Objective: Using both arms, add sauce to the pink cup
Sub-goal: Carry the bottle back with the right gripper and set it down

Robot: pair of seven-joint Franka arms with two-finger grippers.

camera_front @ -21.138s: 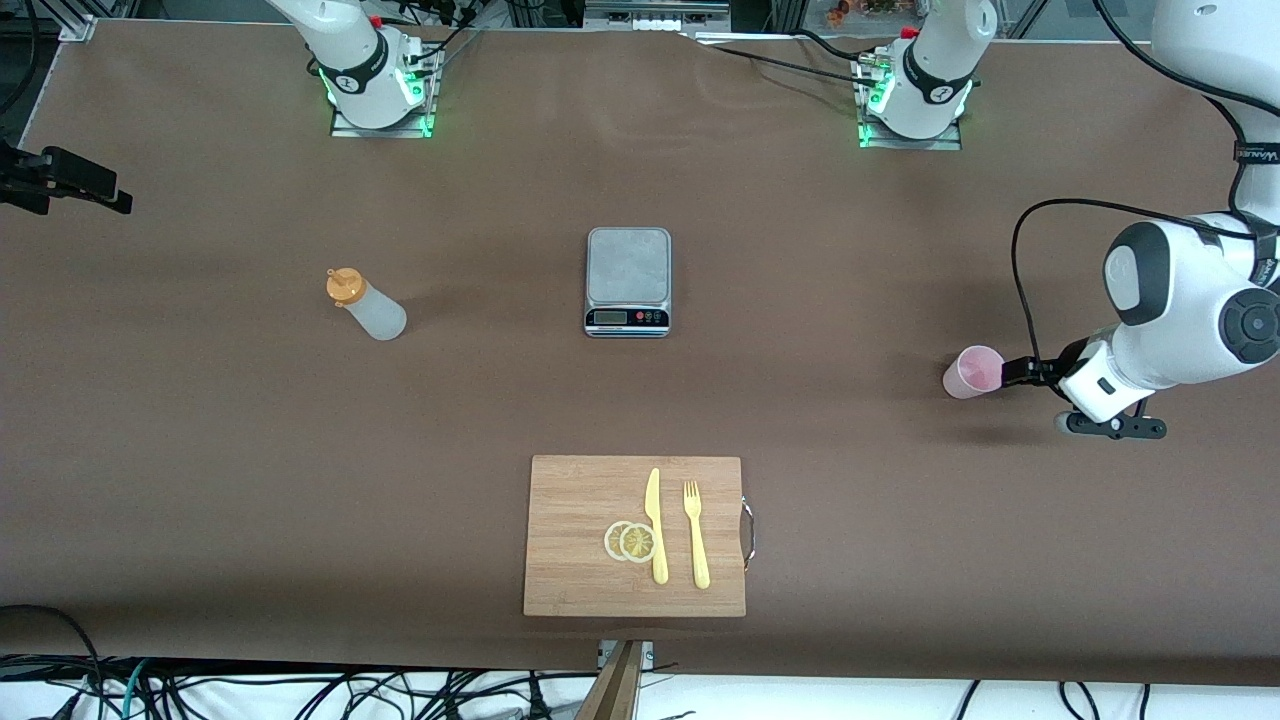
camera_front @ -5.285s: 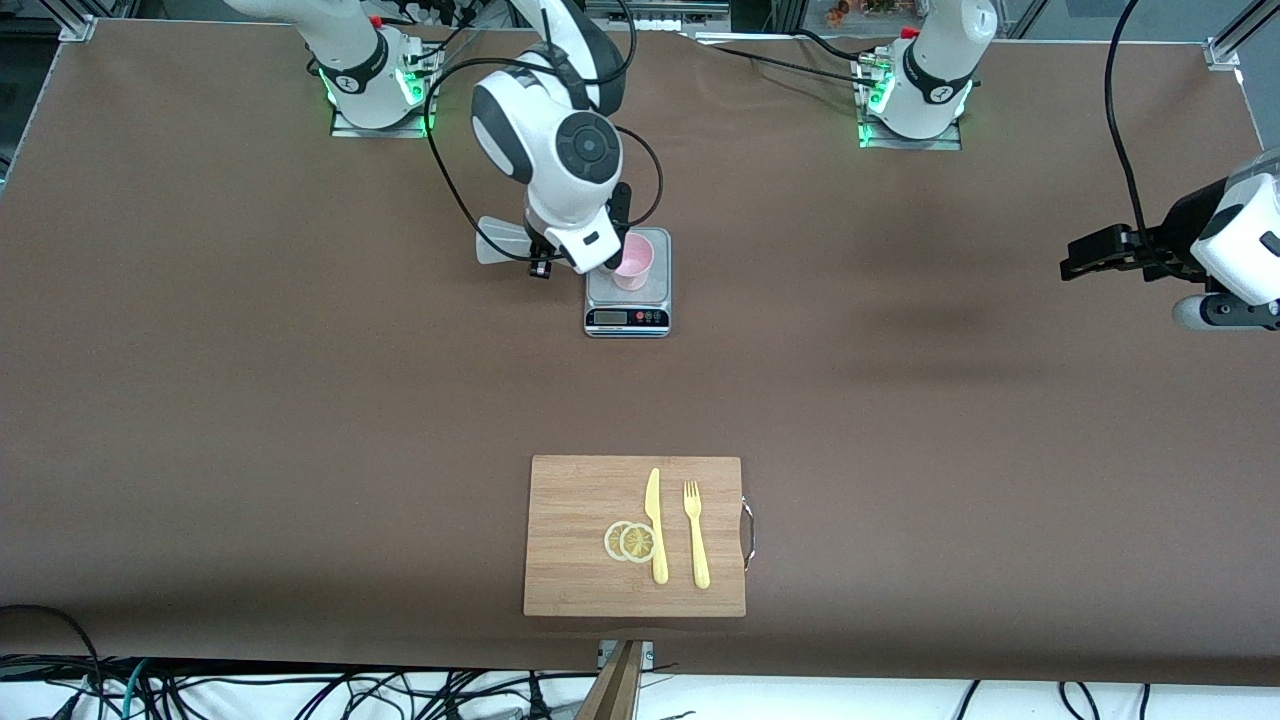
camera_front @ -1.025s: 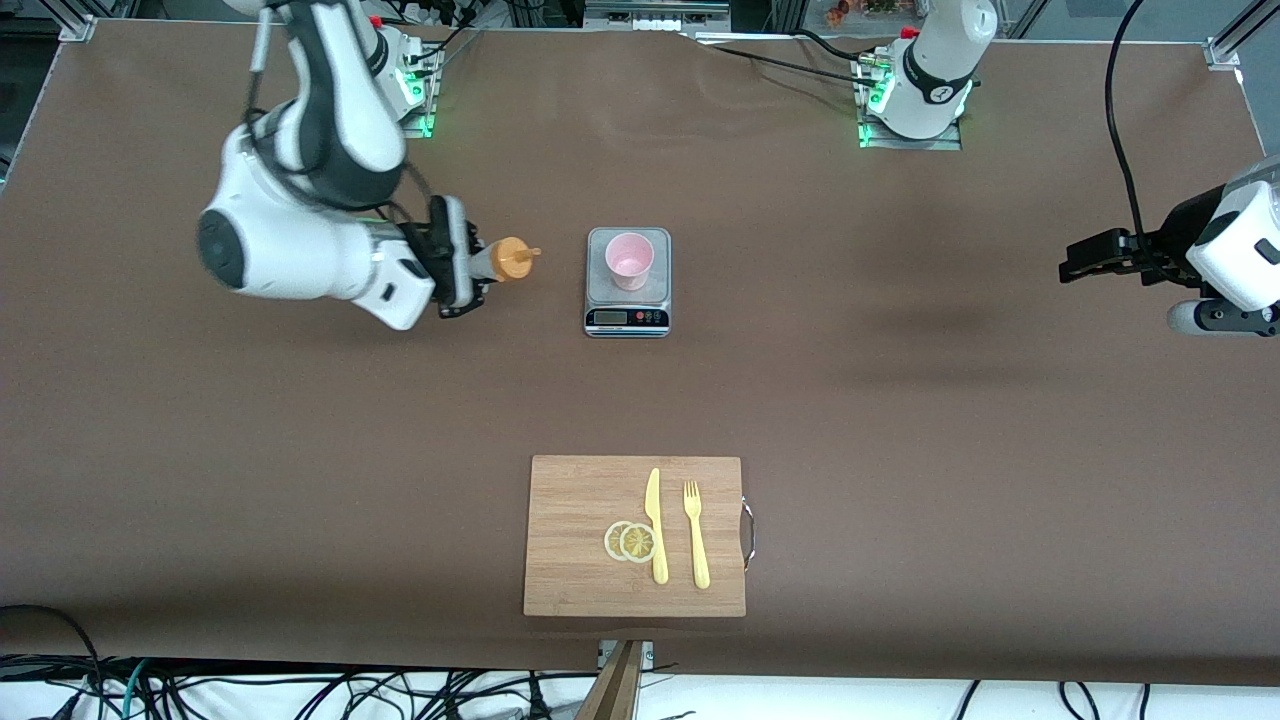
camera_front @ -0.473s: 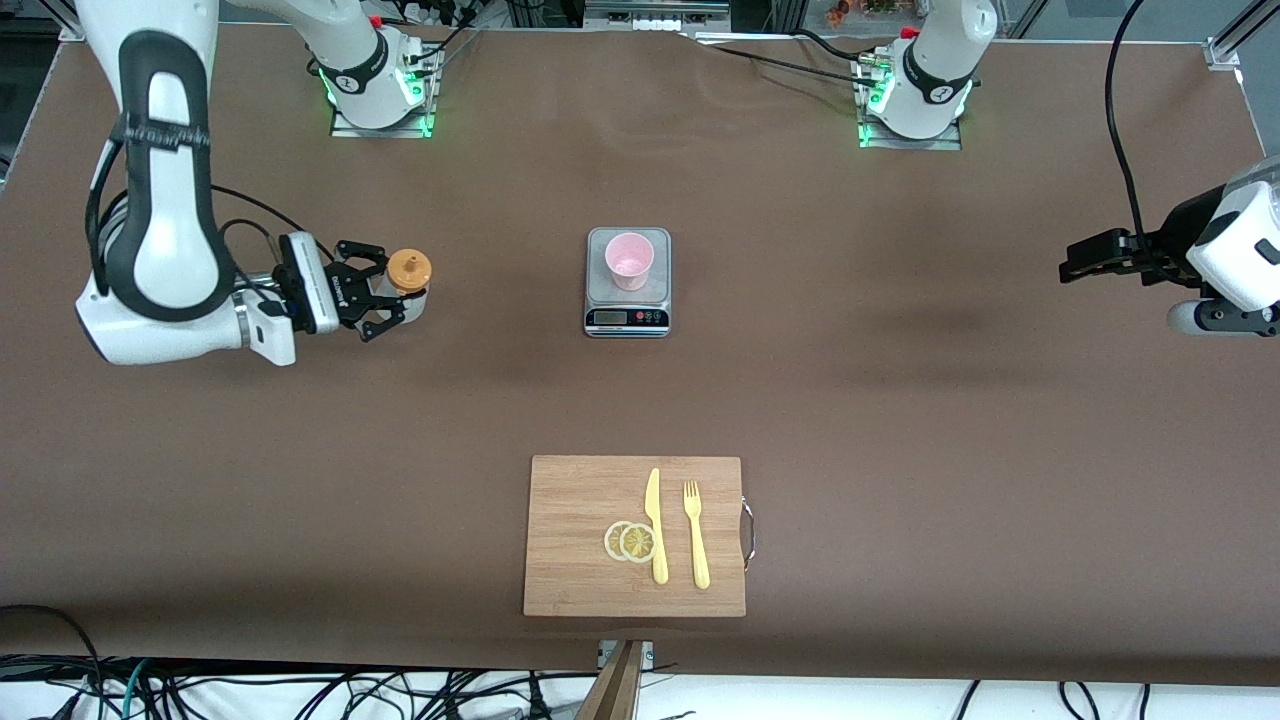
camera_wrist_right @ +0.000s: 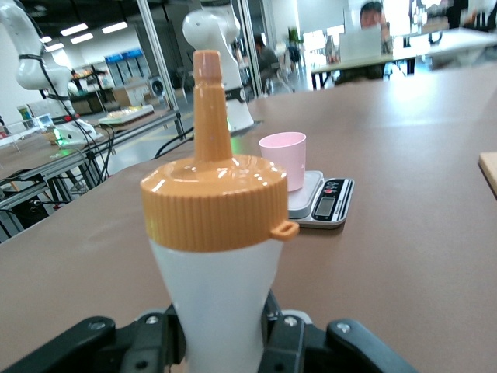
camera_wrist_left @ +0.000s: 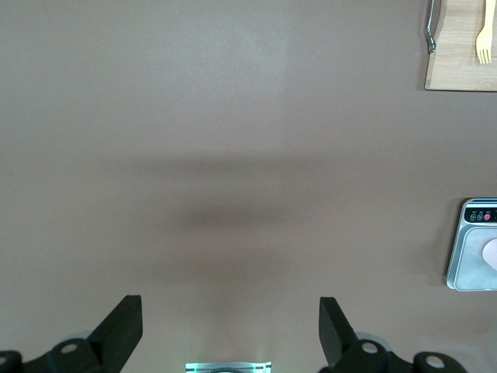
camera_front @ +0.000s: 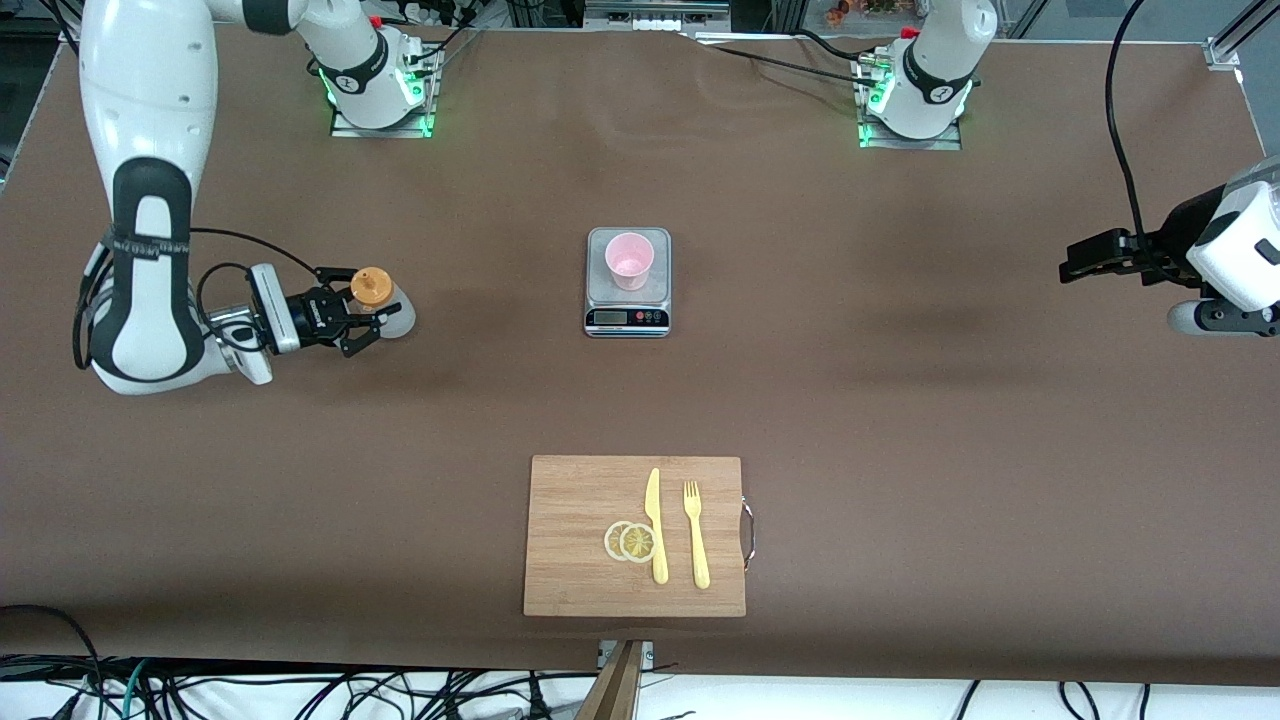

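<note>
The sauce bottle, whitish with an orange nozzle cap, stands upright low at the table toward the right arm's end. My right gripper is shut on its body; in the right wrist view the bottle fills the space between the fingers. The pink cup stands upright on the scale in the middle of the table, also seen in the right wrist view. My left gripper waits open and empty over the table's left arm's end; its wrist view shows the fingers wide apart.
A wooden cutting board with a yellow knife, a fork and lemon slices lies nearer the front camera than the scale. The left wrist view shows the scale's corner and the board's handle.
My right arm has carried the bottle away from the cup, turned it upright from tilted, and lowered it to the table toward its own end. The left arm has moved up.
</note>
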